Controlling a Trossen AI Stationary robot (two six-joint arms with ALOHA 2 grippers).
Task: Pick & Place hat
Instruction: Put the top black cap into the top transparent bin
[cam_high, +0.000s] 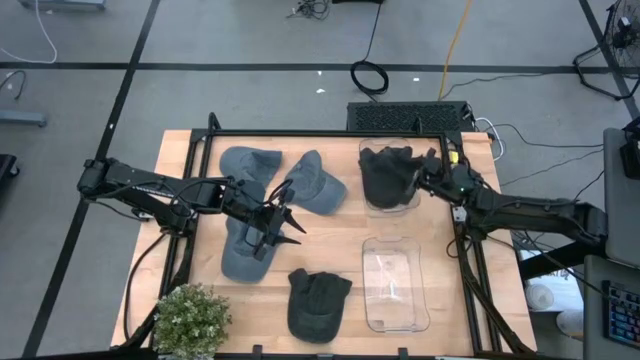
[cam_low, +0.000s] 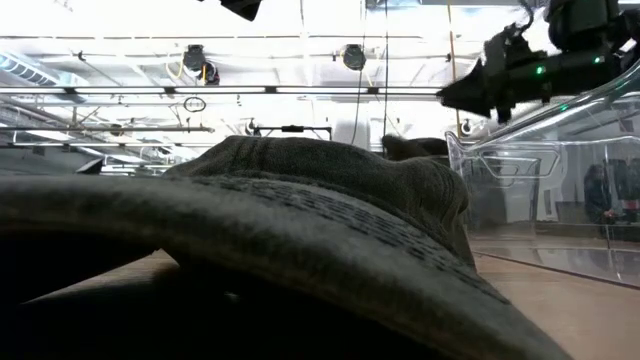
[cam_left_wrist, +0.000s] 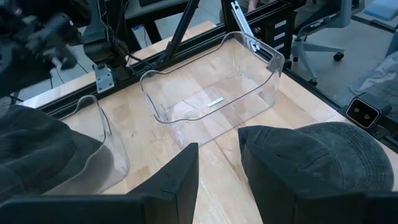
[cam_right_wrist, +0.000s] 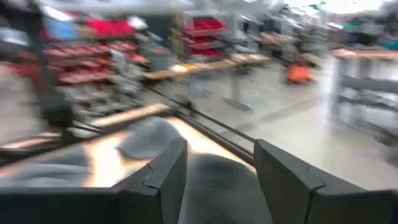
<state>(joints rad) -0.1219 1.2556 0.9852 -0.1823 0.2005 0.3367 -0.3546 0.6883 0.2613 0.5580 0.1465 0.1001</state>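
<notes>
Several hats lie on the wooden table. Two blue-grey caps (cam_high: 250, 165) (cam_high: 317, 184) rest toward the far side and a third (cam_high: 243, 252) lies mid-table. A dark hat (cam_high: 318, 302) sits near the near edge and fills the low view (cam_low: 300, 215). Another dark hat (cam_high: 388, 175) lies inside the far clear bin (cam_high: 372, 205). My left gripper (cam_high: 283, 216) hovers open beside the third cap's right edge, with bare table between its fingers (cam_left_wrist: 217, 180). My right gripper (cam_high: 428, 172) is open, raised over the far bin's right side (cam_low: 480, 90), above the dark hat (cam_right_wrist: 214, 180).
An empty clear bin (cam_high: 396, 285) stands right of the near dark hat, also in the left wrist view (cam_left_wrist: 211, 87). A potted plant (cam_high: 190, 318) sits at the near left corner. A black frame (cam_high: 300, 133) borders the table's far and side edges.
</notes>
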